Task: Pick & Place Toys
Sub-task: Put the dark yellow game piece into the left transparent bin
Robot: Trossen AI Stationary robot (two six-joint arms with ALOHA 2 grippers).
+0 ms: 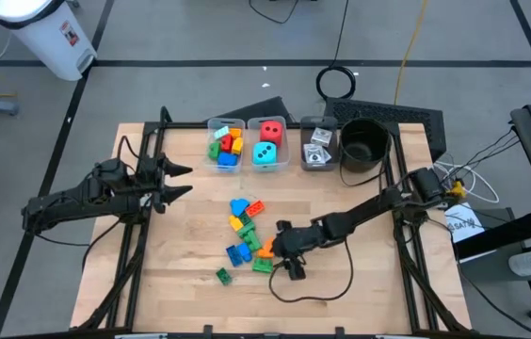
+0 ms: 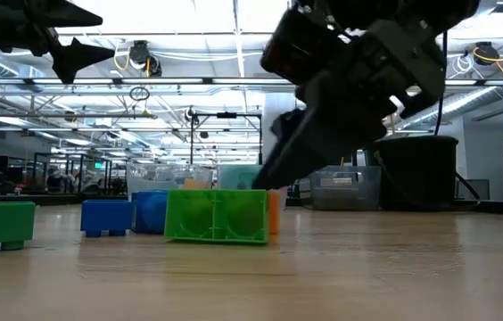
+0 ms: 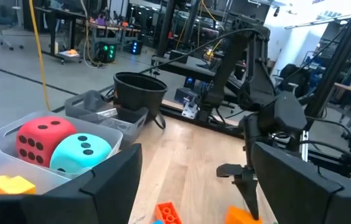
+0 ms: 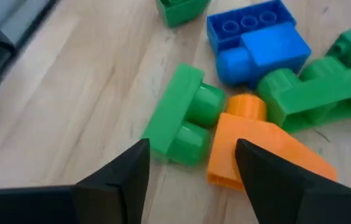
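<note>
Loose bricks lie in a pile mid-table point(image 1: 247, 235). In the right wrist view a green brick point(image 4: 182, 118) lies on its side next to an orange brick point(image 4: 250, 149), with a blue brick point(image 4: 256, 40) and another green brick point(image 4: 325, 87) beyond. My right gripper point(image 1: 275, 250) is open and low over the pile's right side. Its left finger is left of the green brick and its right finger is over the orange brick, without touching them. My left gripper point(image 1: 188, 180) is open and empty, raised over the table's left part. A red die point(image 3: 38, 137) and a teal die point(image 3: 79, 152) sit in a clear bin point(image 1: 267, 162).
Three clear bins stand in a row at the far edge: bricks point(image 1: 225, 144), dice, cards point(image 1: 317, 146). A round black pot point(image 1: 364, 146) stands to their right. A lone green brick point(image 1: 222, 275) lies nearer the front edge. Bare wood shows at the table's front.
</note>
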